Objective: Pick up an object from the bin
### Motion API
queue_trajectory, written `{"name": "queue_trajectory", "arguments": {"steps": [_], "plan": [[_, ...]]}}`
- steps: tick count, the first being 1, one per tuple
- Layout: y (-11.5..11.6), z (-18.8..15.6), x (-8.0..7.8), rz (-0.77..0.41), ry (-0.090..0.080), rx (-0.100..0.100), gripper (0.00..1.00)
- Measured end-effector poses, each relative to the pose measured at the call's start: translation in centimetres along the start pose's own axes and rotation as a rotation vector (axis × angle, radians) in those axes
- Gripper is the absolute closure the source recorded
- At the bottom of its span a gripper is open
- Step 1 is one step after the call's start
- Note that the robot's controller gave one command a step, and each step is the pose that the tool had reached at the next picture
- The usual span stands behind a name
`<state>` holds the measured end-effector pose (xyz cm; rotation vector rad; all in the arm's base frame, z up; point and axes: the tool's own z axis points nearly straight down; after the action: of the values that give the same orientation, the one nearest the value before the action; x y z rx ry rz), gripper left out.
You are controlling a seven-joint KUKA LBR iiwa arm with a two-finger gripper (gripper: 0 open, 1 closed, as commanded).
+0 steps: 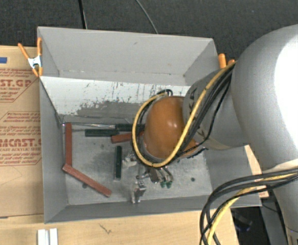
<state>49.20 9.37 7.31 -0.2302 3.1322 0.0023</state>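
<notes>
- The grey metal bin (pixel 51 137) holds six loose things that can be counted, all on the left and middle of its floor
- Three reddish-brown sticks: the long upright one (pixel 68 144) lies along the left wall; the slanted one (pixel 87 180) starts at the first one's lower end and runs toward the front wall; the short one (pixel 121 137) lies nearer the middle
- Three dark green sticks: the flat one (pixel 98 133) lies crosswise near the back, just left of the short reddish-brown one; the lengthwise one (pixel 118 162) lies below that, pointing toward the front wall; the third lies crosswise just behind the short reddish-brown one
- The gripper (pixel 147 182) is low over the bin floor near the front wall, just right of the lengthwise green stick, which is the nearest stick to it; whether its fingers are apart or together cannot be told, and nothing is seen between them
- The small green spots at the gripper's right are part of the gripper
- The orange cover (pixel 164 126), ringed by yellow and black cables (pixel 136 131), sits above the gripper on the arm (pixel 271 96)
</notes>
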Motion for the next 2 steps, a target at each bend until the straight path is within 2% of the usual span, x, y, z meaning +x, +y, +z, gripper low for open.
{"name": "queue_trajectory", "arguments": {"steps": [1,2], "plan": [[0.0,0.0,0.0,0.0,0.0,0.0,0.0],[1.5,-0.7,-0.8,0.065,0.001,0.001,0.0]]}}
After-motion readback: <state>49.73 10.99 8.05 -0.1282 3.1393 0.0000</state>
